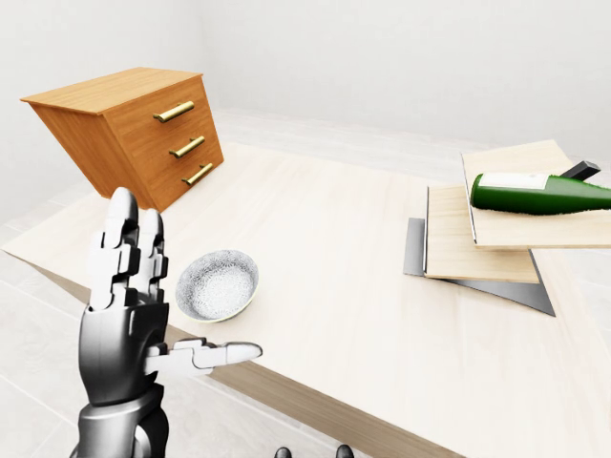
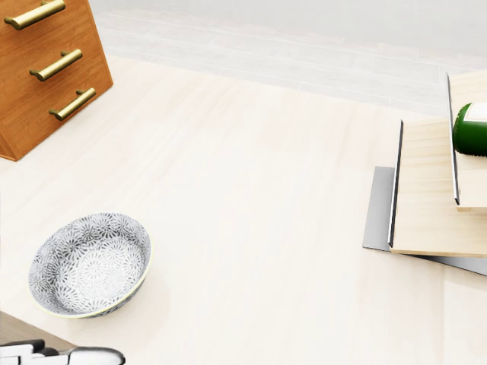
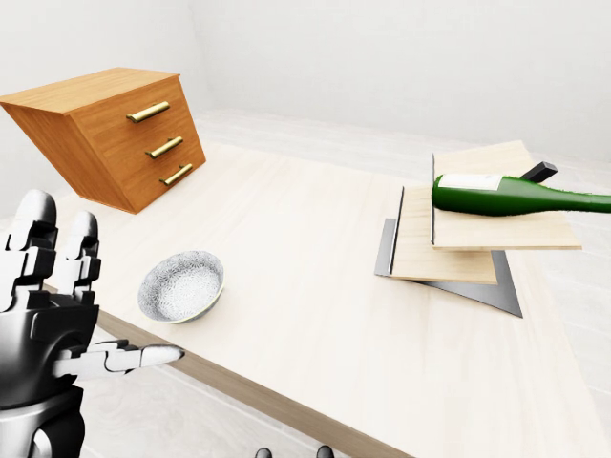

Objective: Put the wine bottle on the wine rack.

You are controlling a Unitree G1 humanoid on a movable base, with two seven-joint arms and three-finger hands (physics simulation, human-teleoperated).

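The left hand (image 1: pixel 129 324) is standing raised off the table's near-left edge, its fingers (image 1: pixel 122 243) extended upright and its thumb jutting out sideways, fully spread and holding nothing; the right hand is showing only its dark fingertips, at the bottom edge of the eye views. The green wine bottle (image 1: pixel 539 194) is lying on its side on the upper wooden tier of the stepped wine rack (image 1: pixel 477 246) near the table's (image 1: pixel 325 258) right edge, its white-labelled base toward the table's middle and its neck pointing off to the right. Judged from these views, the bottle is already resting on the rack, so the step in hand appears to be one of finishing or confirming the placement rather than fetching. To do it well, any approach should be coming in across the bare middle of the table, keeping the open hand clear of the patterned bowl (image 1: pixel 218 284) sitting near the near-left edge just beside it, and of the tilted wooden drawer chest (image 1: pixel 134 134) occupying the far-left corner. Since the bottle is round and lying on a flat board with no visible cradle, it could be prone to rolling; a contact, if one is needed, should be arriving squarely on the body rather than on the slender neck. Whether the bottle is settled or shifting cannot be told from these renders.
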